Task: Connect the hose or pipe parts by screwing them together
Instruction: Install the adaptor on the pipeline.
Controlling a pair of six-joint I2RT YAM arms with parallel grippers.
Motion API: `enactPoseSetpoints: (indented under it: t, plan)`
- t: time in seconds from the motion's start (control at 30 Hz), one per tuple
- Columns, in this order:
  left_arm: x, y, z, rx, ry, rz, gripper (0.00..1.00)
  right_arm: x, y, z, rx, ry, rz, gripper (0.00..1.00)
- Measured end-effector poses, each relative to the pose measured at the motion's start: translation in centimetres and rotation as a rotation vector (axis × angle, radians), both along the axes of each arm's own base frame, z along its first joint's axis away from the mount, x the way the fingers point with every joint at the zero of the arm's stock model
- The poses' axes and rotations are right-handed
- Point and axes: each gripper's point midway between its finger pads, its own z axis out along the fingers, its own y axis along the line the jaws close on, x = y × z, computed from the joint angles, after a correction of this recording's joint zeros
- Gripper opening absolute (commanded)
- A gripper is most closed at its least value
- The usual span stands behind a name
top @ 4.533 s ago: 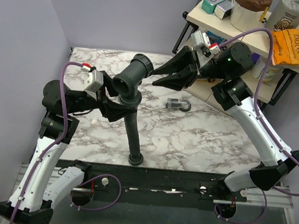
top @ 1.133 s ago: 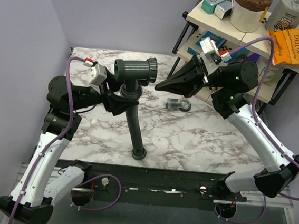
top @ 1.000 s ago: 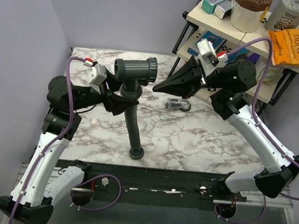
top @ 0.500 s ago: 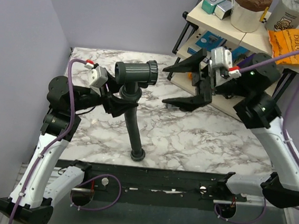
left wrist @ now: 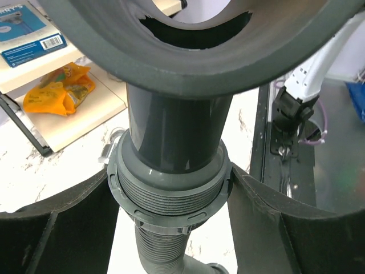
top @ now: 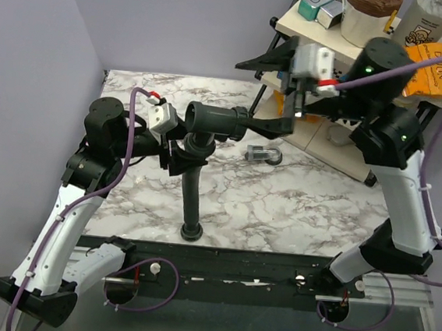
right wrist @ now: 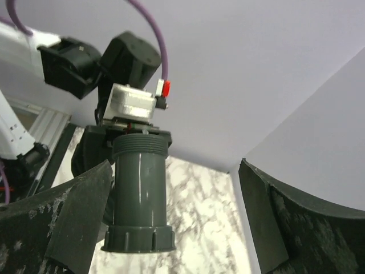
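**Hose on the fitting, end piece left on the bench**

The left hand (top: 185, 146) is clenched on the collar (left wrist: 171, 194) at the top of the hose (top: 192, 198), where the fitting's stem enters it. The left wrist view shows the ribbed collar pinched between both fingers, with the stem sunk into it. The hose hangs below this grip, and its lower collar rests on the bench (top: 295, 204). Above the grip, the fitting (top: 219, 121) holds its barrel level, its mouth pointing left.

The right hand (top: 266, 91) stands off the barrel's other end with its fingers spread wide, grasping nothing. One finger is just beside the barrel's rim. The grey end piece (top: 263, 155) lies on the bench to the right of the hose, apart from both hands.

The hose-to-fitting joint looks made, though how tightly it is screwed cannot be told. What seems left is the end piece, which probably belongs on the barrel's open mouth. The hose's lower collar joins nothing.
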Motion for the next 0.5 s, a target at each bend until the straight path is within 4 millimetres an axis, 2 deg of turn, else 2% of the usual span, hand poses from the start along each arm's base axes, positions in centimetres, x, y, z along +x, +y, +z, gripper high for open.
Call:
enactPoseSetpoints:
  t: [0.13, 0.23, 0.43, 0.5]
  plan:
    - [-0.2, 0.1, 0.0, 0.027, -0.030, -0.011, 0.00, 1.6, 2.7, -4.7, -0.128, 0.072, -0.026, 0.98]
    - [-0.2, 0.2, -0.4, 0.044, -0.030, -0.008, 0.00, 1.9, 3.4, -7.0, -0.197, 0.114, -0.034, 0.95]
    - [-0.2, 0.1, -0.5, 0.053, -0.048, -0.012, 0.00, 1.6, 3.1, -7.6, -0.231, 0.132, -0.051, 0.83]
    - [-0.1, 0.1, -0.5, 0.055, -0.056, -0.011, 0.00, 1.4, 3.1, -7.6, -0.234, 0.133, -0.049, 0.74]
